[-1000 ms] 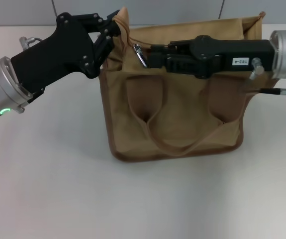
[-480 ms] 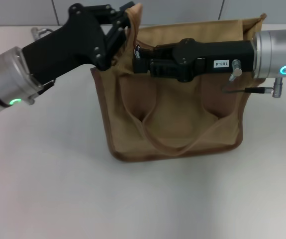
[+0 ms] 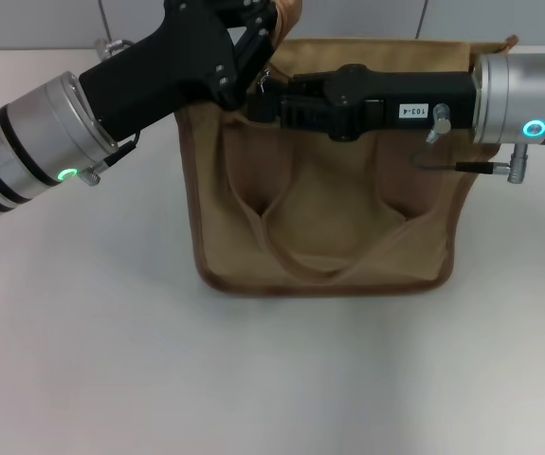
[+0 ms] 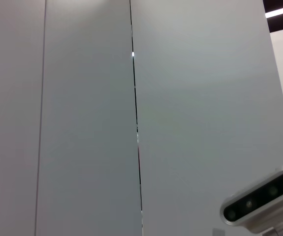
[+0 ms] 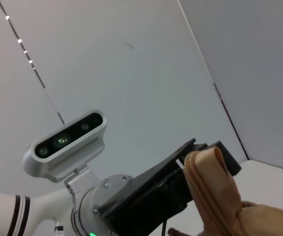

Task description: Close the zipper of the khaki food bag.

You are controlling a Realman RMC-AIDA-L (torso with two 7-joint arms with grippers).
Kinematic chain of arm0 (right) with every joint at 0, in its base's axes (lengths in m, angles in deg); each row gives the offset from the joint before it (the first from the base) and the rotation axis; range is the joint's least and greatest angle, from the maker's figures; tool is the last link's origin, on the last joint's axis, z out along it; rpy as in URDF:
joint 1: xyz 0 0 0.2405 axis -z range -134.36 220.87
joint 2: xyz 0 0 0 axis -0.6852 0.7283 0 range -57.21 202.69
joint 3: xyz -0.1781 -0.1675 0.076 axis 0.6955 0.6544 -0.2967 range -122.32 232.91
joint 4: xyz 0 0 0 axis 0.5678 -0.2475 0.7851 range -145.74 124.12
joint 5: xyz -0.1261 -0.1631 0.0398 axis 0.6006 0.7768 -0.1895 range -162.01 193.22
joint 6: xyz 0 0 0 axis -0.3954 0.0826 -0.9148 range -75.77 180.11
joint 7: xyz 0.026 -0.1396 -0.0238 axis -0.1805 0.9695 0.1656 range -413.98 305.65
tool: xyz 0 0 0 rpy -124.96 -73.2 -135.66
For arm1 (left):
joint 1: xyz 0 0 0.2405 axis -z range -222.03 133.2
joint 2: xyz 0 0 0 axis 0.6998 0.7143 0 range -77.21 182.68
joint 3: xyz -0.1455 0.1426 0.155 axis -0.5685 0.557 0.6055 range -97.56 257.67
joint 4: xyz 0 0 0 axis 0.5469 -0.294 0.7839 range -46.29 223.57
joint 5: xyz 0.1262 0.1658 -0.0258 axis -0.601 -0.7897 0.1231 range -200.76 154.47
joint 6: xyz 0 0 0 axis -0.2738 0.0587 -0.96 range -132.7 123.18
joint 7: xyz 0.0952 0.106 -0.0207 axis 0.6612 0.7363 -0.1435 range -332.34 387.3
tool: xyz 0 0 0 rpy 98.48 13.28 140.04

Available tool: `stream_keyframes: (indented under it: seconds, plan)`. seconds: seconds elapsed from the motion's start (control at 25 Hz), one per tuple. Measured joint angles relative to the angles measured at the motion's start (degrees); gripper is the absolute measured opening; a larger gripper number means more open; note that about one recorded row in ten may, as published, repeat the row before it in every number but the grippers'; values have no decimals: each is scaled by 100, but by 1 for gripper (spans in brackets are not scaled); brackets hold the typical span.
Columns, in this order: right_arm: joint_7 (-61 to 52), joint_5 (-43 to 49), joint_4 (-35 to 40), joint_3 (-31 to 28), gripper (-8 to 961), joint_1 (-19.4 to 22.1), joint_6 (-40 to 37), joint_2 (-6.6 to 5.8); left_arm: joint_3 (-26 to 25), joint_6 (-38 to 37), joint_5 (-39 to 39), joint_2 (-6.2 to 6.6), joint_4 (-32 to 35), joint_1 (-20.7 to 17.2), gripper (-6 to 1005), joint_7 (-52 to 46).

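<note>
two arms meet at the top left corner of the khaki food bag (image 3: 324, 190), which stands upright on the white desk (image 3: 253, 379), strap handles facing the camera. the left pincer (image 3: 264, 21) is clamped on the bag's raised corner flap (image 5: 207, 179), lifting it. the right pincer (image 3: 261, 95) lies along the bag's top edge, at the zipper (image 3: 266, 81)'s left end; whether it is wide or narrow cannot be told.

Black claws (image 3: 258, 24), silver wrist cuffs w/ green LEDs, white label.
</note>
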Motion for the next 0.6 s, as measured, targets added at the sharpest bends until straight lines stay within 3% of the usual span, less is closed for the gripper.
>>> stream_keyframes:
  seconds: [0.16,0.6]
  plan:
    - [-10,-42,-58,1,315,-27,65,4,0,58,65,0,-52,34,46,-1]
    - [10,-226,-221,37,190,-45,253,12,-6,174,239,-9,-276,67,49,6]
